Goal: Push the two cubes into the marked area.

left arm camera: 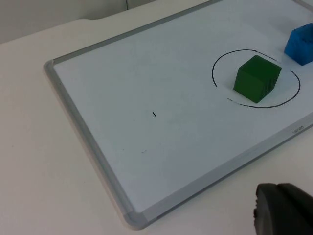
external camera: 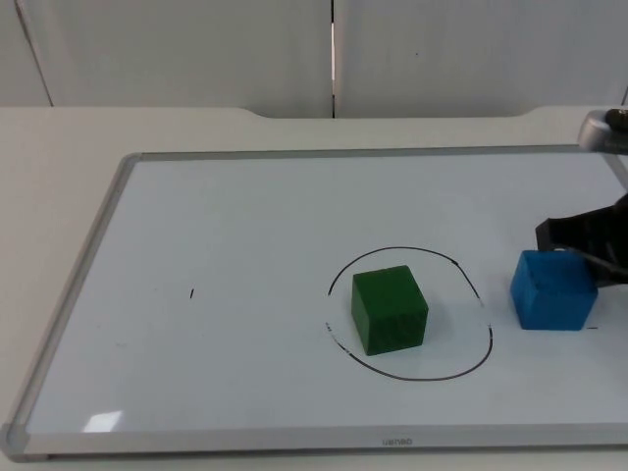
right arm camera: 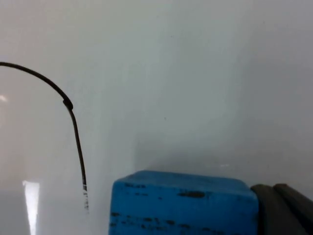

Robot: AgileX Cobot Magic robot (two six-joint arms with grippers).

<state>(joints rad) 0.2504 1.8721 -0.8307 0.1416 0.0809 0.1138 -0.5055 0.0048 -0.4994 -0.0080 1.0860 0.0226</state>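
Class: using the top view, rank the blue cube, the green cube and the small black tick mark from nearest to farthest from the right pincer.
1. Blue cube: right beside the right pincer, outside the circle.
2. Green cube: inside the drawn circle, mid-board.
3. Small black tick mark: far across on the whiteboard's left part.

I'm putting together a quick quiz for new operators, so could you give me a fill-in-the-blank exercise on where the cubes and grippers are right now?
1. The green cube sits ____ the drawn circle on the whiteboard.
2. The cube outside the circle, on the right arm's side, is ____ in colour.
3. The right gripper is at the ____ cube.
4. The left gripper waits off the whiteboard, over the ____ table.

Missing words: inside; blue; blue; white
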